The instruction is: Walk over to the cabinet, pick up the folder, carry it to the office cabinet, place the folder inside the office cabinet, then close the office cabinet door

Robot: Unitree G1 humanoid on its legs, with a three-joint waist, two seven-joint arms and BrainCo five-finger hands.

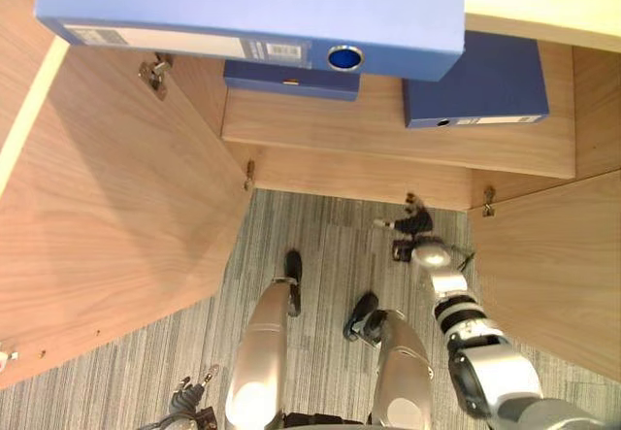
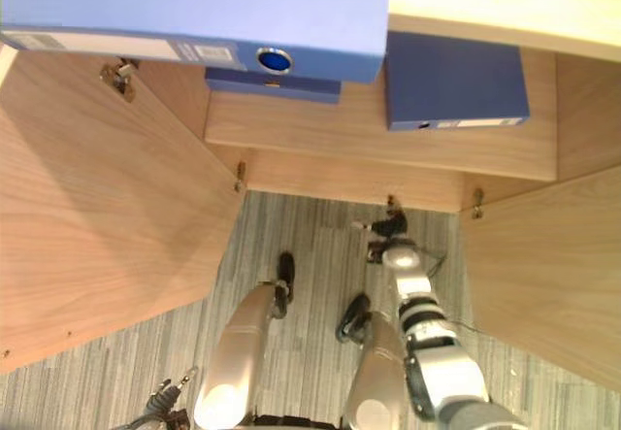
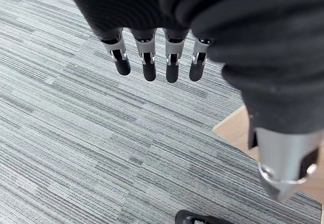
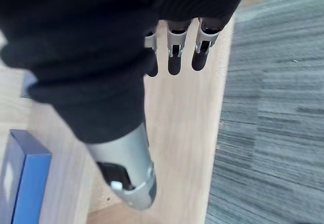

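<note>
I record the left door [image 1: 107,207] and right door [image 1: 553,265] open, with free carpet [image 1: 330,241] between them. The shelf [image 1: 388,134] is bare mid-span, flanked by a dark blue folder [image 1: 475,81] right and a second folder [image 1: 291,81] left.

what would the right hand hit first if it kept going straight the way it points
Most likely the cabinet's lower wooden board, just ahead of the right hand; the dark blue folder lies further in. Depth is unclear from above.

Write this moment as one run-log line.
left hand open, empty | right hand open, empty | blue folders on cabinet shelf | both doors open
</note>
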